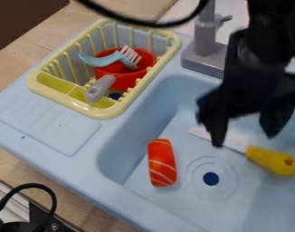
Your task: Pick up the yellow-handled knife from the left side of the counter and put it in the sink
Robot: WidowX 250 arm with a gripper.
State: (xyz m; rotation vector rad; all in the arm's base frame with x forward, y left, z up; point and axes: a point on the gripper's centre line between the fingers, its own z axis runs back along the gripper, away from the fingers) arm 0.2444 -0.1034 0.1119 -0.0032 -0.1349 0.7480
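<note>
The end effector (245, 138) is hovering above the yellow-handled knife (269, 160), its fingers standing wide apart and gripping nothing. The knife's handle is lying at the drain's (211, 178) two o'clock, the orange striped piece (161, 163) at ten

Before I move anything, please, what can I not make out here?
In the camera view:
- middle of the knife blade: behind the gripper
- top of gray faucet: cut off by top edge
- right end of sink: cut off by right edge
- bottom inside red pot: behind its wall and blue utensil
</note>
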